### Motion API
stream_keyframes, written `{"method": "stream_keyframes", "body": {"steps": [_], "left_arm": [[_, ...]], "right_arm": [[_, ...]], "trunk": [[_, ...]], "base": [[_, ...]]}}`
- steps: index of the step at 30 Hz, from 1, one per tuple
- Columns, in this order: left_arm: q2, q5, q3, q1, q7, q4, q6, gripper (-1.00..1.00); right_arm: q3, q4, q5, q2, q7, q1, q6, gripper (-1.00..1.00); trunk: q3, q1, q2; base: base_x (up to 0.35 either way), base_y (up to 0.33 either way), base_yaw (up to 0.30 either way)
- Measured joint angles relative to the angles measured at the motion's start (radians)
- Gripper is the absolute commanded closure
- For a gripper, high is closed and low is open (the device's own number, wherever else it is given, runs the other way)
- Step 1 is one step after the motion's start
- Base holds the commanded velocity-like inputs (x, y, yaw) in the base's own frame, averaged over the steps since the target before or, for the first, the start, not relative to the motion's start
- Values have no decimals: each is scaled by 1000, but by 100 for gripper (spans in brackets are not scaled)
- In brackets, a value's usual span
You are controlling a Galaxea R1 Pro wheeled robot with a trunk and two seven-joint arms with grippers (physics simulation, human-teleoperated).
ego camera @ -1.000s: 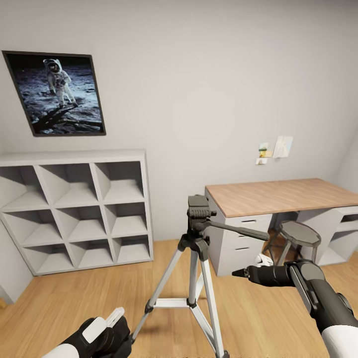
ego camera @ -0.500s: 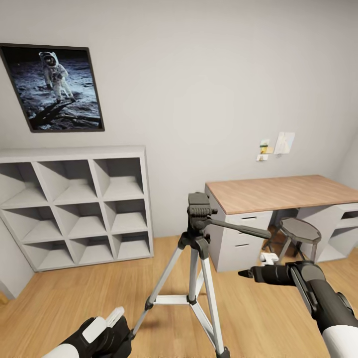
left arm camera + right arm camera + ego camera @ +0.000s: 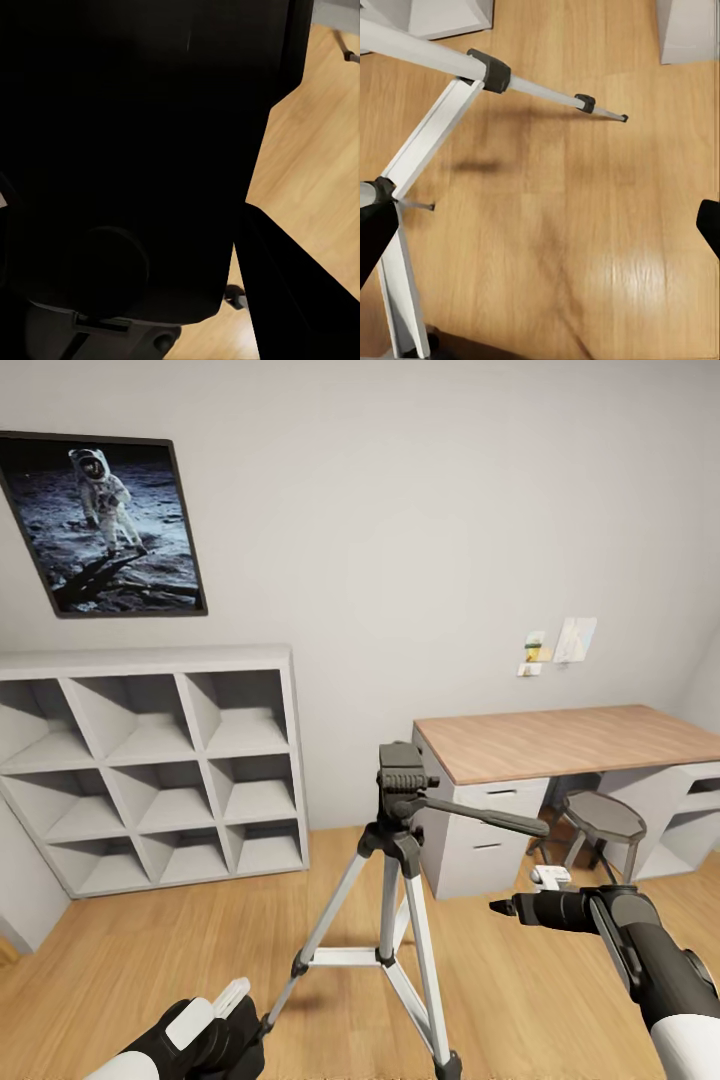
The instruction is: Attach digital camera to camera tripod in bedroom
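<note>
Right pincer [image 3: 505,906], whose opening I cannot judge, points toward the camera tripod [image 3: 398,860], stiff but likely tippy, best gripped near its head.

My right arm [image 3: 640,950] reaches forward at mid height, its jaws spread apart; my left gripper [image 3: 215,1015] sits low, its state unclear.

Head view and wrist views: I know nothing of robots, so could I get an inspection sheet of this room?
Surface: light wood plank floor.
Job's things: tall silver-legged camera tripod stands upright, head bare; large black body near the left wrist lens, possibly the camera.
Clutter: small round grey stool at the wood-topped desk.
Grippers: left gripper low, jaws unclear; right gripper jaws open, empty.
Cables: nothing seen.
Surroundings: grey cube shelving, framed astronaut picture, pale grey wall.
</note>
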Motion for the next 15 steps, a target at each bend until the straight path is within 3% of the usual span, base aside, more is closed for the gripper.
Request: {"method": "stream_keyframes", "body": {"steps": [15], "left_arm": [[0,0,0,0,0,0,0,100]], "right_arm": [[2,0,0,5,-19,0,-1,-100]], "trunk": [[-24,0,0]], "base": [[0,0,0]]}}
